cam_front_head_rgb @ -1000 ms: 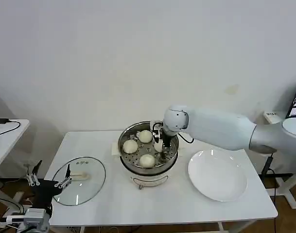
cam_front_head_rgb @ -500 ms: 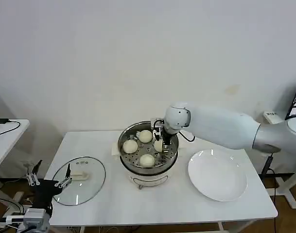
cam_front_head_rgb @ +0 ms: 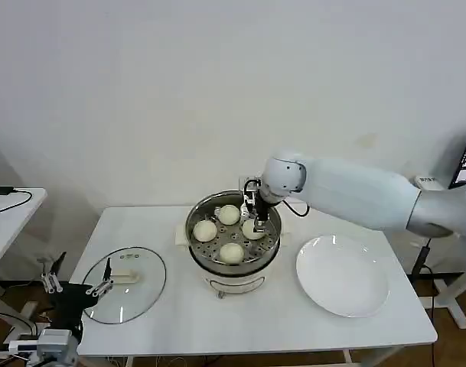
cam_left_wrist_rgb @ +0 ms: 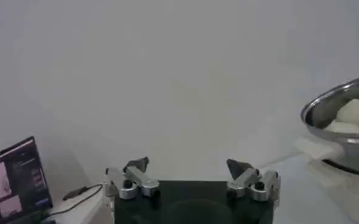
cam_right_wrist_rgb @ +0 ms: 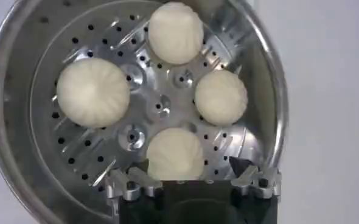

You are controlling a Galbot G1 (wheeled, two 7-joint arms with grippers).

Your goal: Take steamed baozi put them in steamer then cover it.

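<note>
Stainless steel walls of the steamer (cam_front_head_rgb: 233,264) ring a perforated tray (cam_right_wrist_rgb: 161,109) that carries all four steamed baozi (cam_front_head_rgb: 231,252), spaced apart from one another. The steamer sits mid-counter (cam_front_head_rgb: 217,321), between the glass lid (cam_front_head_rgb: 125,284) lying flat on the robot's left and the white plate (cam_front_head_rgb: 342,275) on its right. The right gripper (cam_front_head_rgb: 255,216) hangs over the steamer's right side, just above one bun (cam_right_wrist_rgb: 174,155), jaws released and gripping nothing. The left gripper (cam_front_head_rgb: 78,284) is parked low off the counter's left edge, near the lid, jaws likewise spread and empty.
</note>
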